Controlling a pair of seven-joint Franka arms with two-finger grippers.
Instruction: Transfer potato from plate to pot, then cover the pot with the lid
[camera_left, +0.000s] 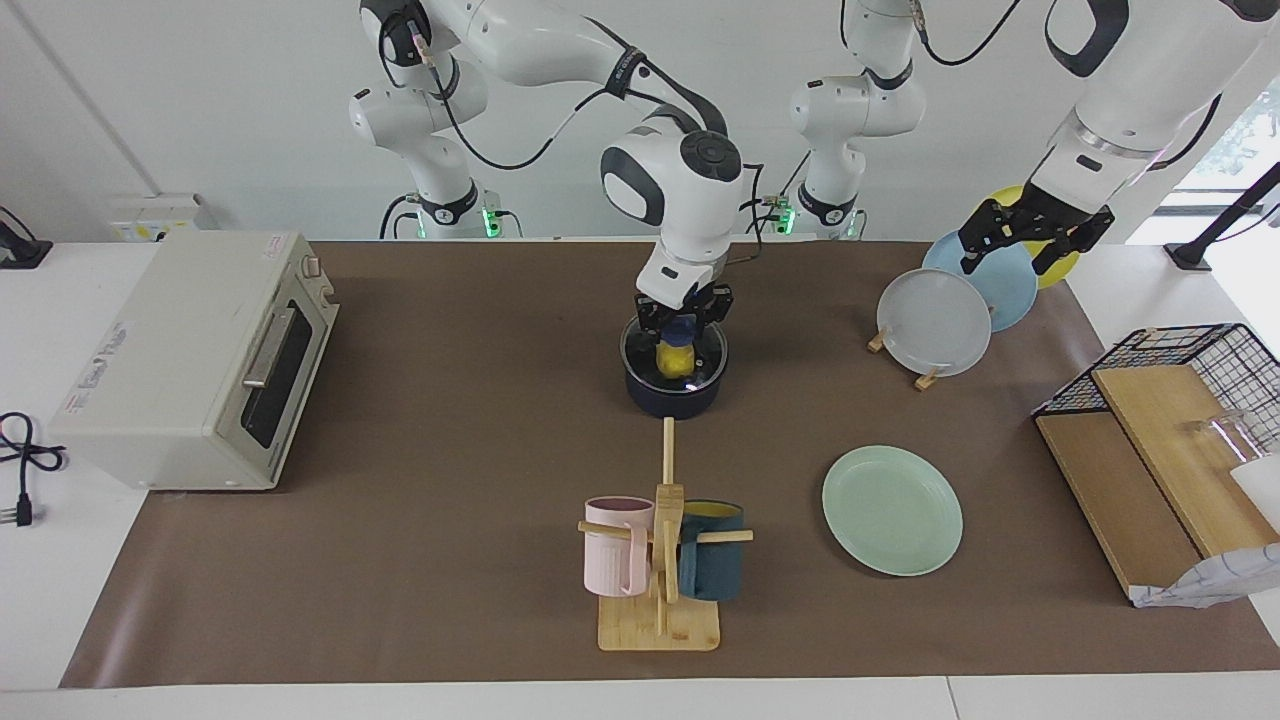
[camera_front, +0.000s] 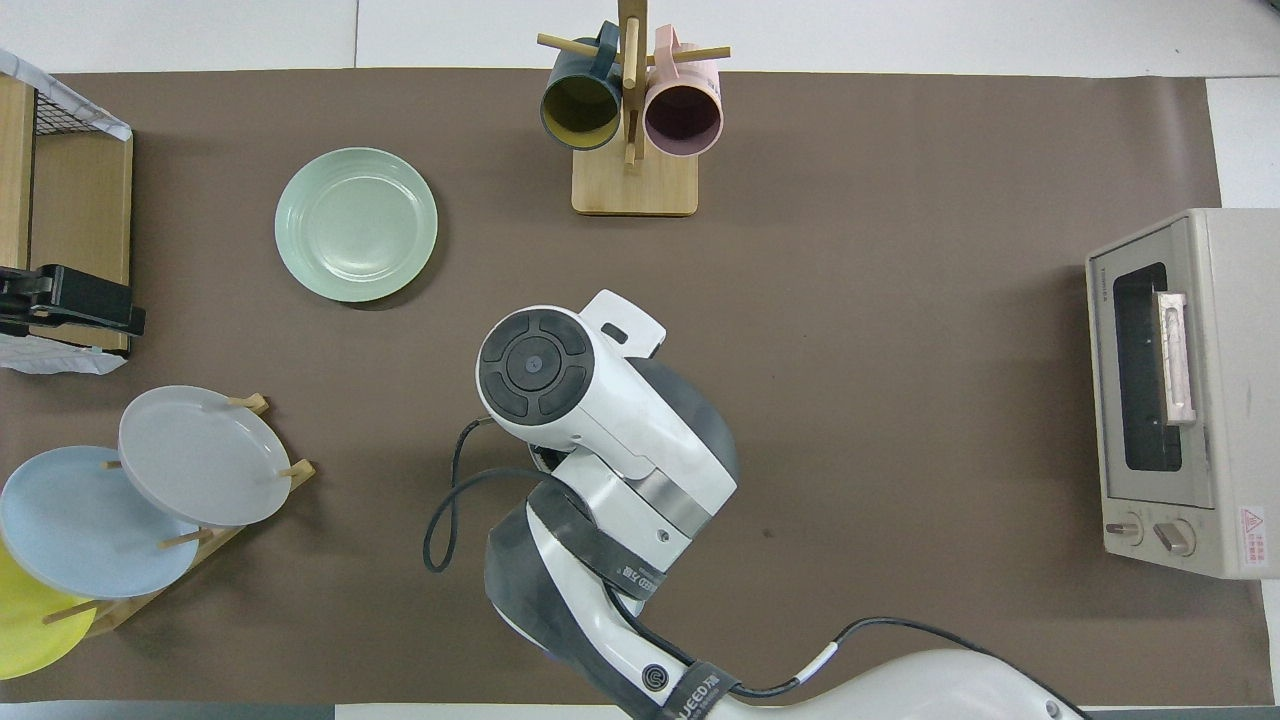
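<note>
The dark navy pot (camera_left: 675, 395) stands mid-table, nearer to the robots than the mug tree. The clear glass lid (camera_left: 700, 362) rests on it, and the yellow potato (camera_left: 672, 361) shows through the glass inside the pot. My right gripper (camera_left: 681, 322) is straight above the pot, its fingers closed around the lid's blue knob (camera_left: 680, 331). The mint-green plate (camera_left: 892, 510) lies bare toward the left arm's end; it also shows in the overhead view (camera_front: 356, 224). My left gripper (camera_left: 1010, 258) is open, empty, and waits raised beside the plate rack. In the overhead view the right arm hides the pot.
A rack with grey (camera_left: 934, 322), blue and yellow plates stands toward the left arm's end. A wooden mug tree (camera_left: 660, 560) holds a pink and a dark teal mug. A toaster oven (camera_left: 190, 360) sits at the right arm's end. A wire basket with wooden boards (camera_left: 1170, 440) is beside the plate.
</note>
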